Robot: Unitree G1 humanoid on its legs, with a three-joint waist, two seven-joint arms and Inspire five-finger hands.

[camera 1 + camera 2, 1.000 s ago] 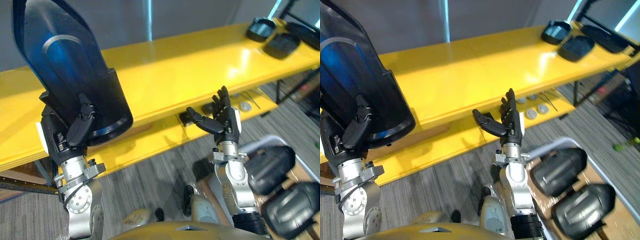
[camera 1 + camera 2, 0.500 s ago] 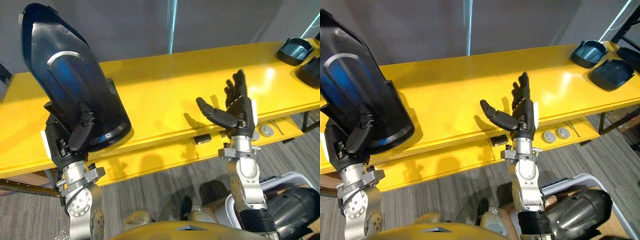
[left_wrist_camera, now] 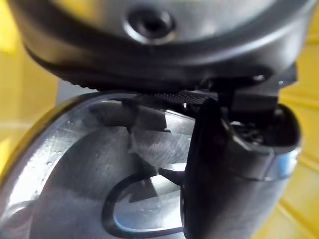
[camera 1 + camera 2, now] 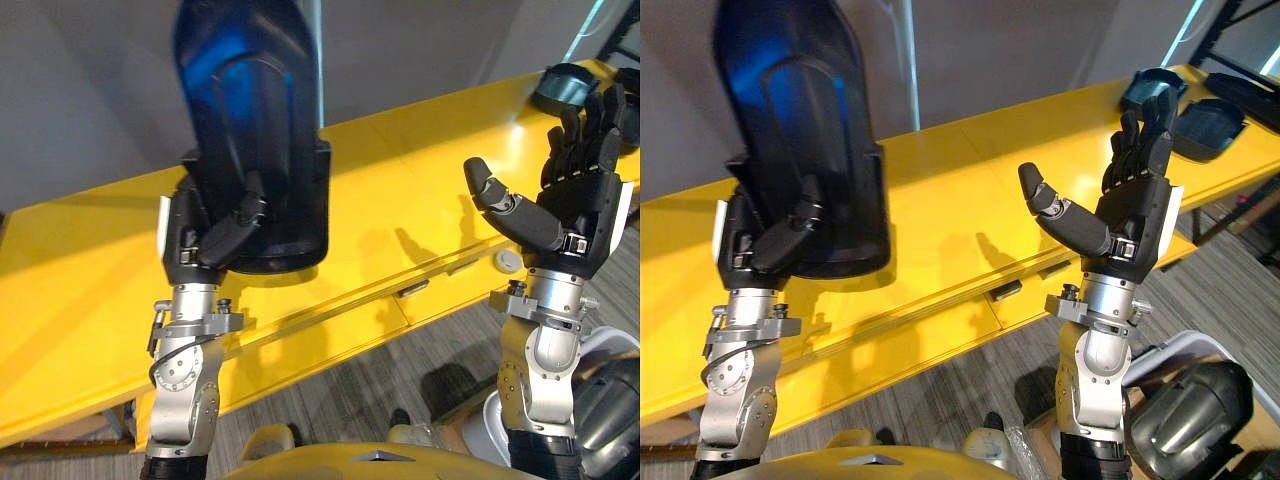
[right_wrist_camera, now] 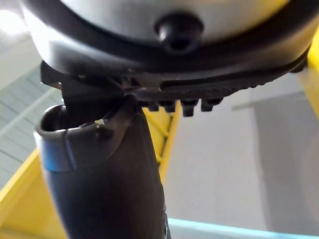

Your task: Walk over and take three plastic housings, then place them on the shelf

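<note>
Gripping a dark plastic housing [image 4: 250, 120] upright, the left hand [image 4: 205, 235] has its fingers and thumb curled round the lower end, in front of the yellow shelf [image 4: 390, 170] near its front edge. The right hand [image 4: 565, 215] is raised with fingers straight and spread wide, holding nothing. A second housing [image 4: 1148, 88] and a third housing [image 4: 1206, 122] lie at the shelf's right end.

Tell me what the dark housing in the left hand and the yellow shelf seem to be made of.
The housing looks like moulded plastic, dark and glossy: its smooth curved shell shows blue reflections. The shelf has a shiny yellow coat with bright highlights; painted metal or board, I cannot tell.
</note>
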